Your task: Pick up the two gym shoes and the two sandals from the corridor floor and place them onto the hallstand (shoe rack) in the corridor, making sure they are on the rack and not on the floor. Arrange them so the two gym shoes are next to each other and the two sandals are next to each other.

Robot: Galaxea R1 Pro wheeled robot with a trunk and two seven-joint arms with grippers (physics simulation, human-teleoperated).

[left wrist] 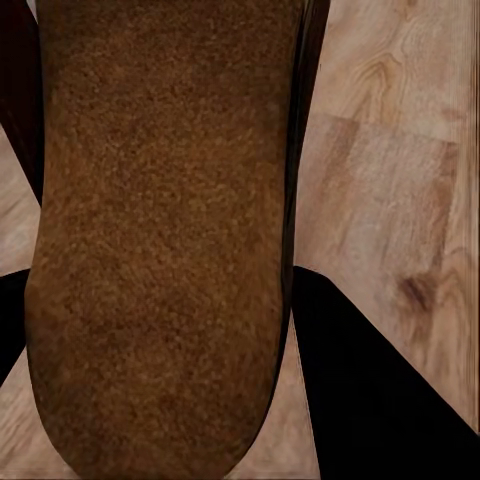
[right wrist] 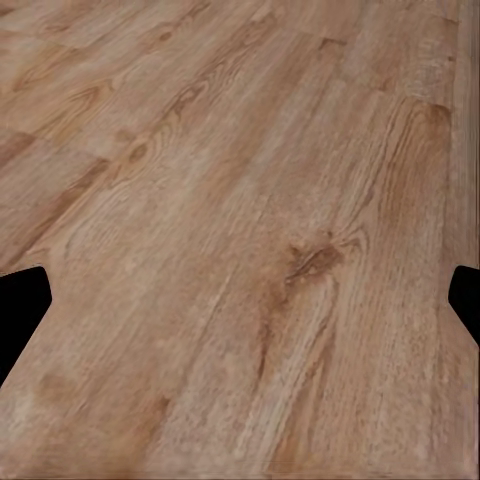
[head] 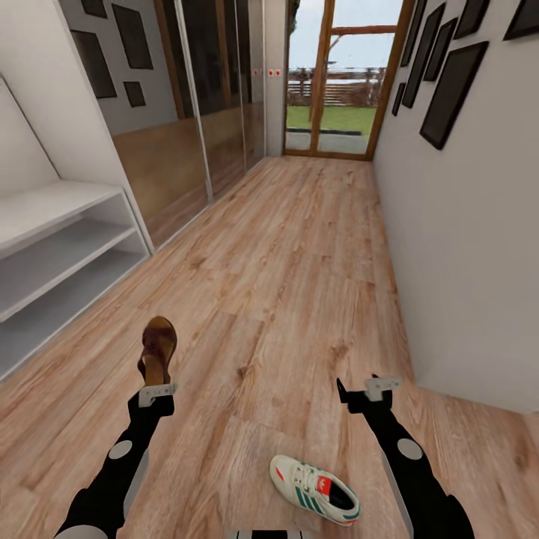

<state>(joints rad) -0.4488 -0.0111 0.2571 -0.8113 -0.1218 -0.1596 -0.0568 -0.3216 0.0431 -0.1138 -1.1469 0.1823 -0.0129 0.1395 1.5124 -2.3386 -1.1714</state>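
Observation:
A dark brown sandal (head: 158,348) sticks forward from my left gripper (head: 156,383), which is shut on its heel end. In the left wrist view its broad brown surface (left wrist: 160,230) lies between the dark fingers (left wrist: 370,390). A cream gym shoe (head: 314,489) with green stripes and a red tongue label lies on the corridor floor (head: 299,254), close in front of my base, between the arms. My right gripper (head: 367,393) hovers open above bare planks, its fingertips (right wrist: 25,300) wide apart. The hallstand (head: 60,247), pale with open shelves, stands at the left.
Mirrored wardrobe doors (head: 202,112) run along the left wall beyond the hallstand. The right wall (head: 464,247) with dark picture frames stands close to my right arm. A glazed door (head: 337,82) closes the far end of the corridor.

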